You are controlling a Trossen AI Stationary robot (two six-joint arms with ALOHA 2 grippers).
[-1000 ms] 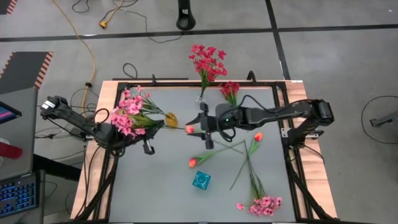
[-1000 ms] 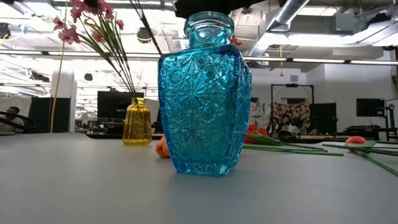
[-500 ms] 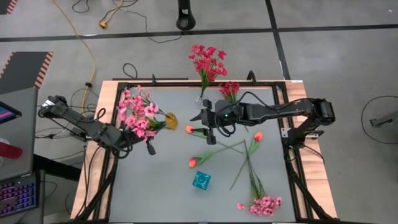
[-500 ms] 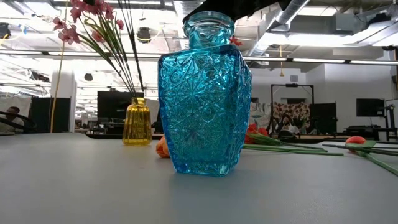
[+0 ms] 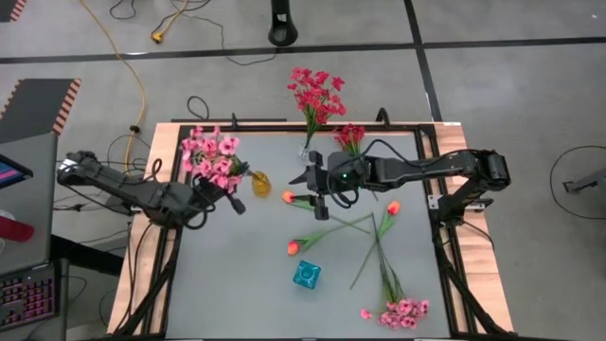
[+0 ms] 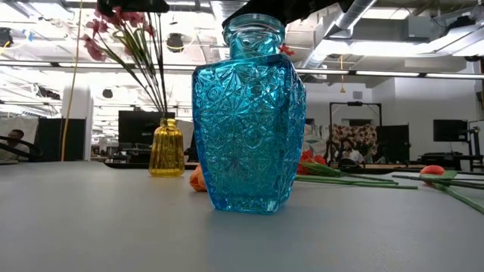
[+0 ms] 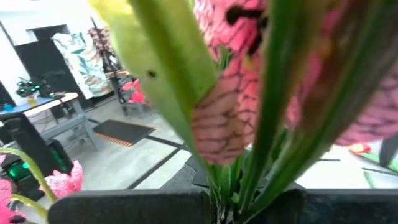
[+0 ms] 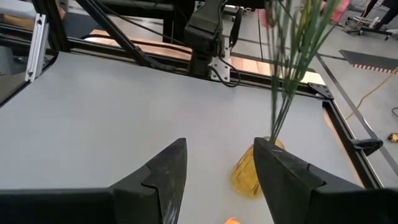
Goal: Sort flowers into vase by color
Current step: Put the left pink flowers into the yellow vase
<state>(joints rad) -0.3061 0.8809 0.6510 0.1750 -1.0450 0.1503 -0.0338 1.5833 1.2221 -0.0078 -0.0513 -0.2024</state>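
Left tool clamped on pink flower spray, stems slanting down into yellow vase. Right tool open, empty, above an orange tulip.

Evenly and brightly lit from overhead, with only faint, soft shadows beneath the arms on the pale grey tabletop seen from above. At table height, sharp on the faceted turquoise glass vase, which glints along its cut edges, against blown-out white ceiling lights and a hazier room behind. Badly out of focus in the left wrist view, where pink blossoms and green stems smear across the lens; crisp in the right wrist view except for softened dark fingers close up.
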